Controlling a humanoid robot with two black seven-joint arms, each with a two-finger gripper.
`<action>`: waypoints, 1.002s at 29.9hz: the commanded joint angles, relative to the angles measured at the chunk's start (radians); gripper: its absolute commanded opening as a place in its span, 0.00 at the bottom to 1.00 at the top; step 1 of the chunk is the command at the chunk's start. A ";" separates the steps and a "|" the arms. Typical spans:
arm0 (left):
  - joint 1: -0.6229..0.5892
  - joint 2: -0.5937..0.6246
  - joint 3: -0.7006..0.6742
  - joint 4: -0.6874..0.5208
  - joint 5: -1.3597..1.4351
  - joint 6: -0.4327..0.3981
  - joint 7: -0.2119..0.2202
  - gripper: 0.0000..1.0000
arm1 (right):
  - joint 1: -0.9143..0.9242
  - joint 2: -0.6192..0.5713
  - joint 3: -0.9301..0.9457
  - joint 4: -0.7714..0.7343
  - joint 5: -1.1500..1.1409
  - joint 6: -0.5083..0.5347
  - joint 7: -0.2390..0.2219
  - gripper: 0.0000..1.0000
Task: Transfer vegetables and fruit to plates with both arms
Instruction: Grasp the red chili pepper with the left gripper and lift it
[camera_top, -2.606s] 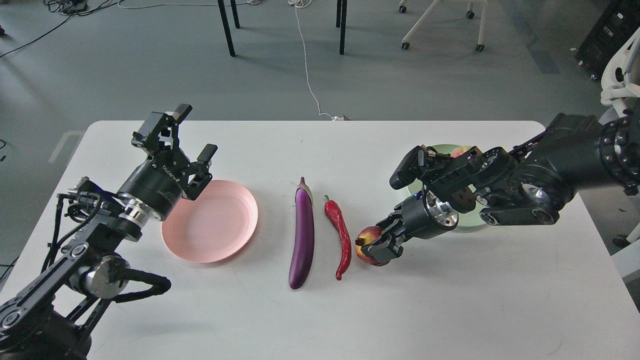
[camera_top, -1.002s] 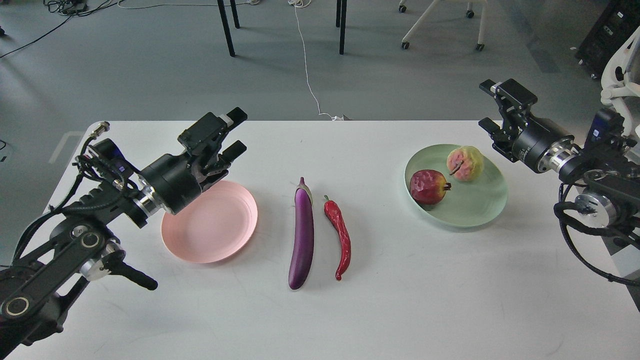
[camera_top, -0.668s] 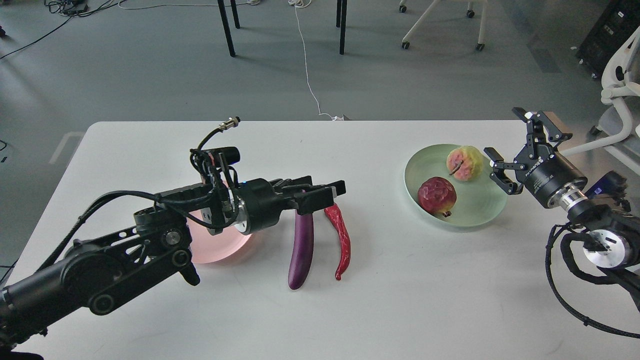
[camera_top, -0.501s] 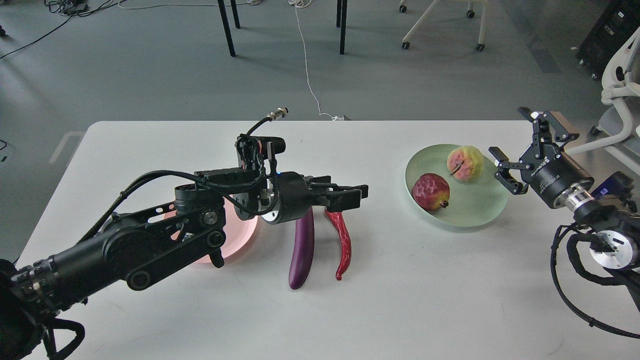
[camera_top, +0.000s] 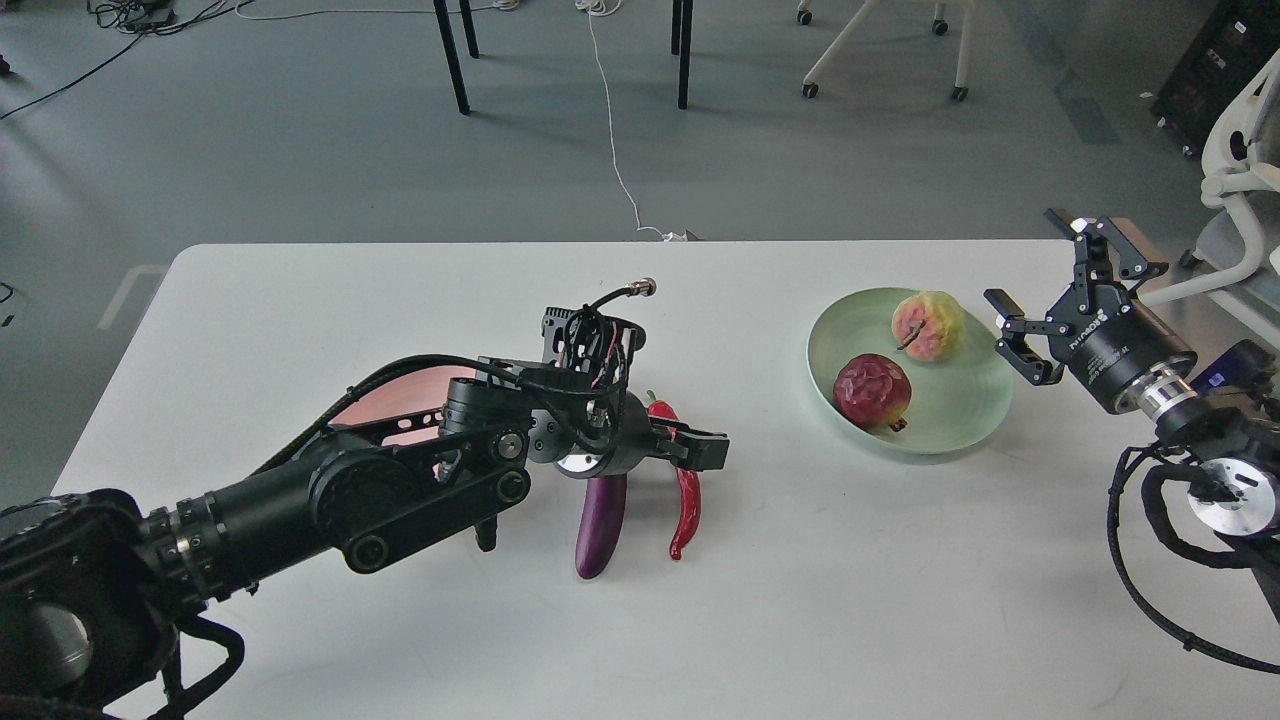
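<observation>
Now your left claw (camera_top: 700, 448) has dropped low over the red chili (camera_top: 687, 500), just beside the purple eggplant (camera_top: 600, 512); you cannot tell if it is spread. Both still lie on the table (camera_top: 800, 600), not the pink plate (camera_top: 400, 400). Farther right, both fruits sit in the green plate (camera_top: 960, 420), and your right claw (camera_top: 1065, 285), spread wide, has backed away

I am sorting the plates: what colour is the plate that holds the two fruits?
Pale mint green plate, shown best in the head view.
</observation>
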 joint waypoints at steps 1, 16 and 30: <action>0.007 -0.008 0.000 0.006 -0.006 0.000 0.030 0.98 | 0.000 0.002 0.001 0.000 0.000 0.000 0.000 0.98; 0.025 -0.078 0.001 0.064 -0.009 0.027 0.034 0.98 | -0.002 0.001 0.003 0.002 0.000 0.000 0.000 0.98; 0.050 -0.136 0.000 0.118 -0.011 0.047 0.073 0.56 | -0.009 0.001 0.001 0.003 0.000 0.000 0.000 0.98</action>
